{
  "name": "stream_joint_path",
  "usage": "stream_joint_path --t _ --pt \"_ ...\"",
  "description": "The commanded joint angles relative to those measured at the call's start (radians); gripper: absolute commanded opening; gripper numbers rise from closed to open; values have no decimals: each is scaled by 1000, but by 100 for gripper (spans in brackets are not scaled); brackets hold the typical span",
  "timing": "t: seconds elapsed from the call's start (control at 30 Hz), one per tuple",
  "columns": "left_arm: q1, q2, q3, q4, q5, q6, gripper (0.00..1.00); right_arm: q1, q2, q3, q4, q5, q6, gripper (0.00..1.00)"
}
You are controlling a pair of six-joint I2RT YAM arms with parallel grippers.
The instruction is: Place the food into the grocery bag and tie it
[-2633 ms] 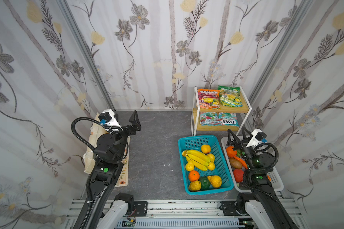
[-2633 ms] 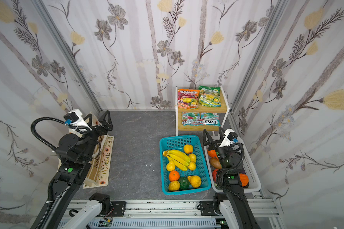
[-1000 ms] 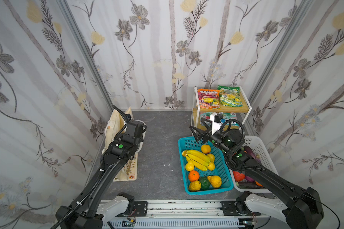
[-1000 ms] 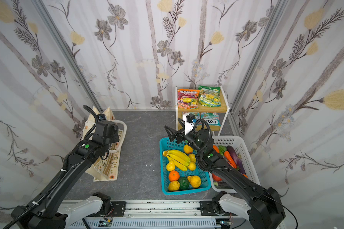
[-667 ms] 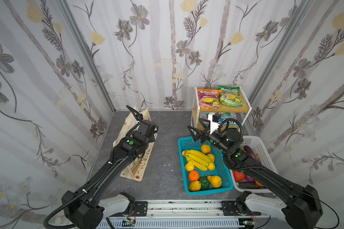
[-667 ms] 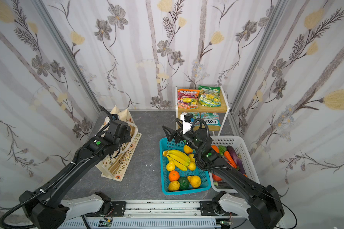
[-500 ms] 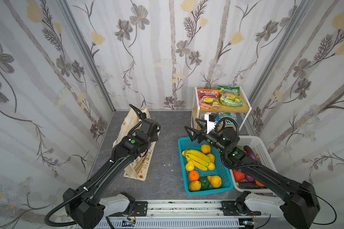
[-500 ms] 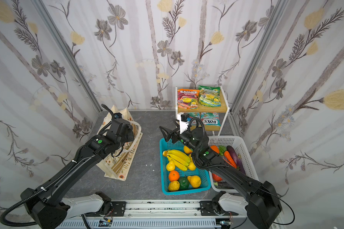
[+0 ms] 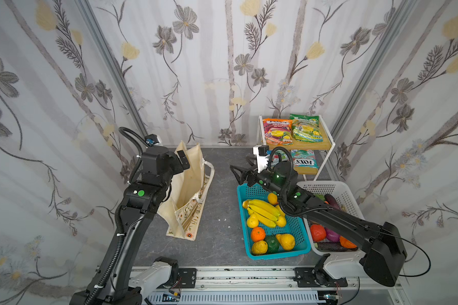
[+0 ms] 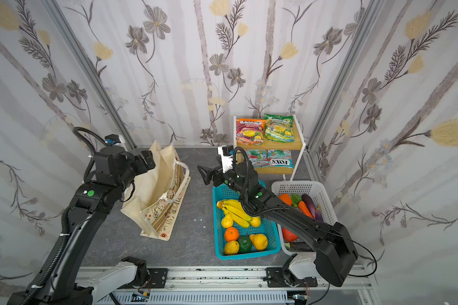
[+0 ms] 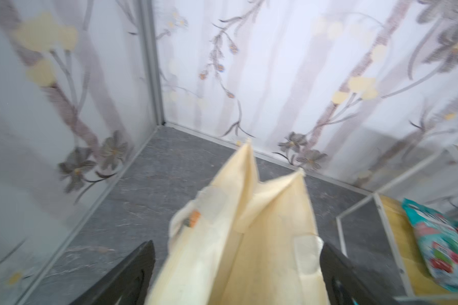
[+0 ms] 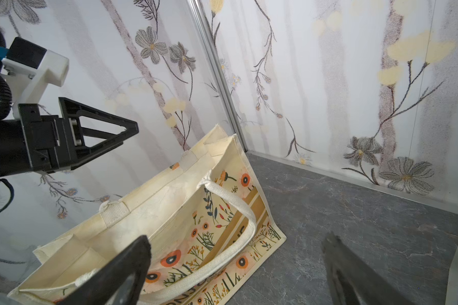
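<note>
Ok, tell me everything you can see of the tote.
The tote is cream canvas with an orange flower print, a tan lettered band and white webbing handles, one draped over the printed front. It stands leaning on the grey table, left of the blue basket, mouth gaping, interior apparently empty. The open left gripper hovers above its rim, not touching.

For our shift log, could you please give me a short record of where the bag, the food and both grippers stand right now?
grocery bag: upright, mouth open, no food visible inside
left gripper: open, empty, above the bag's rim
right gripper: open, empty, at the blue basket's far corner
banana bunch, tangerine: in the blue basket
orange-red packet, green packet: on the shelf's top
progress: nothing bagged yet
</note>
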Motion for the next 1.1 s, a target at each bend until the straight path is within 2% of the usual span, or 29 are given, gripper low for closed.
stream_joint_path --t 0.0,0.07,0.13,0.17,0.23,0.3,0.33,0.5,0.6,0.9,1.0,1.03,1.07 --pt "89 -13 -33 20 99 38 100 9 33 48 -2 -51 31 100" --pt "142 -7 -107 39 140 43 100 28 88 116 -69 -47 31 100" --pt "188 -11 -170 77 169 66 92 37 140 184 -136 -17 31 100" --pt "207 -15 -201 96 180 84 87 77 161 208 -156 -12 31 100" --pt "246 -9 -234 110 214 91 73 100 193 241 -167 -21 31 100" --pt "267 -3 -257 127 285 83 46 123 218 252 -153 -27 31 99" --pt "268 -4 -267 133 302 77 38 129 225 255 -146 -27 33 99" --pt "267 -43 -310 137 306 72 24 154 270 296 -166 -17 47 96" --pt "267 -69 -349 128 349 53 1 163 291 309 -170 6 67 93" --pt "266 -158 -358 62 402 3 1 168 364 392 -263 38 110 92" --pt "265 -135 -339 63 374 26 21 168 389 424 -317 78 137 92" --pt "266 -120 -329 63 377 36 35 168 392 428 -326 91 148 92" --pt "266 -101 -315 64 378 46 53 168 395 432 -333 98 160 93"
